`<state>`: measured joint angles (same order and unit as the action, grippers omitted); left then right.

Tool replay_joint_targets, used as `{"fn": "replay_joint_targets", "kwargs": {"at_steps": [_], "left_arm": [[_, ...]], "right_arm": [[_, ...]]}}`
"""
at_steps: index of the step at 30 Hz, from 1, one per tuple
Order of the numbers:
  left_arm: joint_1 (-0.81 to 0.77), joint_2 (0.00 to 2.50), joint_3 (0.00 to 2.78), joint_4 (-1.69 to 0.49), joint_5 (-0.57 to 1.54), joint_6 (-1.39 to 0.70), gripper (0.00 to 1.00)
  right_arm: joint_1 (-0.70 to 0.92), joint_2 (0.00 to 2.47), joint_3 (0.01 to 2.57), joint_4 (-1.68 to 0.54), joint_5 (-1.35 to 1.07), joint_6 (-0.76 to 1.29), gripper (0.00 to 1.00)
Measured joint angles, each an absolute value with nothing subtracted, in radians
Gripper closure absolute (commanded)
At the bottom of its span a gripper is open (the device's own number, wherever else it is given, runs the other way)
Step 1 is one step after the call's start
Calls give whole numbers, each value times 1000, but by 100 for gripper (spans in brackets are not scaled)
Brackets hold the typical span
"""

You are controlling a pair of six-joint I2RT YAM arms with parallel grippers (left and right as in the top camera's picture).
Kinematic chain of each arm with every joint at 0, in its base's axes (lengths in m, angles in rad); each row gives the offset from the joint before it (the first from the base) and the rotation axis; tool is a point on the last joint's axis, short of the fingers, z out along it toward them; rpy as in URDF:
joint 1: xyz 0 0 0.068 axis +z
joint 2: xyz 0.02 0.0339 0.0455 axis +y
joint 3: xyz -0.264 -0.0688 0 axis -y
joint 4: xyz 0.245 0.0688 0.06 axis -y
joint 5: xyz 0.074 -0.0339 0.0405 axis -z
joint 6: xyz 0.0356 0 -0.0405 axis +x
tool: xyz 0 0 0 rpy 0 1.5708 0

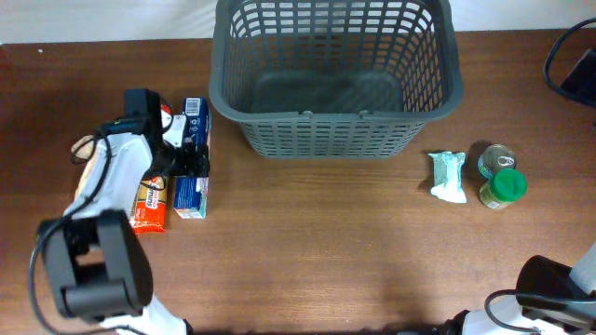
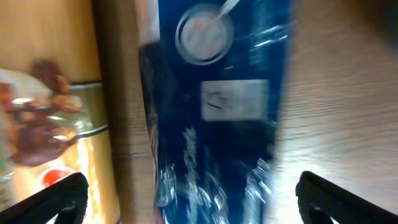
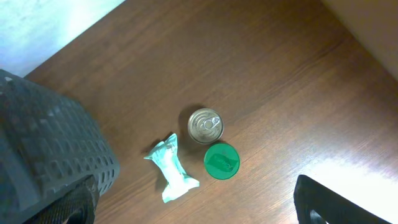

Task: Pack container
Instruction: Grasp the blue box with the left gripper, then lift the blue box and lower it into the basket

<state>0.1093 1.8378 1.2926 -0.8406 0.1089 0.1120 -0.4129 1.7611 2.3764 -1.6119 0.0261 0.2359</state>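
The container, a large dark grey basket (image 1: 335,119) with slotted sides, stands at the back centre and looks empty. It also shows at the left of the right wrist view (image 3: 43,143). My left gripper (image 1: 190,158) is low over a blue carton (image 1: 191,191) lying flat on the table. In the left wrist view my left gripper (image 2: 199,208) is open, its fingers straddling the blue carton (image 2: 214,112) with gaps on both sides. My right gripper (image 3: 199,211) is open and empty, high above the table's right side.
An orange snack packet (image 1: 149,203) lies just left of the carton, also in the left wrist view (image 2: 50,124). Right of the basket lie a pale green wrapped packet (image 1: 449,177) (image 3: 171,168), a tin can (image 1: 494,156) (image 3: 205,124) and a green-lidded jar (image 1: 504,188) (image 3: 221,161).
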Motion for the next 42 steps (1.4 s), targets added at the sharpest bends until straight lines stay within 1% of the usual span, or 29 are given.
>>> {"fn": "replay_joint_targets", "kwargs": {"at_steps": [1,2,3,6,8,10,13,16,19,23,28,31,35,39,42], "left_arm": [[109,1862,1293,-837,102,112,0],[109,1879,1293,-830,99,113,2],[109,1896,1293,-821,96,113,7],[108,1932,1293,-800,91,118,37],[107,1940,1293,-794,92,124,65],[103,1940,1293,-792,84,132,80],[102,1940,1299,-799,74,137,98],[102,1943,1336,-862,62,139,98],[102,1964,1452,-991,27,141,98],[102,1985,1740,-1100,-54,142,98],[101,1985,2158,-1121,-109,204,99],[85,1984,2368,-1110,-81,305,98],[-2,1983,2566,-1038,-29,524,99],[-157,1969,2623,-1005,2,760,98],[-290,1977,2624,-1009,19,919,98]], "right_arm": [[-413,1761,2376,-1612,24,236,5],[-413,1761,2376,-1612,22,236,6],[-413,1761,2376,-1612,21,236,5],[-413,1761,2376,-1612,17,237,6],[-413,1761,2376,-1612,17,236,6],[-413,1761,2376,-1612,17,236,6],[-413,1761,2376,-1612,17,236,6],[-413,1761,2376,-1612,17,236,6],[-413,1761,2376,-1612,17,236,6],[-413,1761,2376,-1612,14,237,6],[-413,1761,2376,-1613,10,236,6],[-413,1761,2376,-1612,10,237,6],[-413,1761,2376,-1612,10,236,6],[-413,1761,2376,-1612,10,236,7],[-413,1761,2376,-1612,10,235,9]]}}
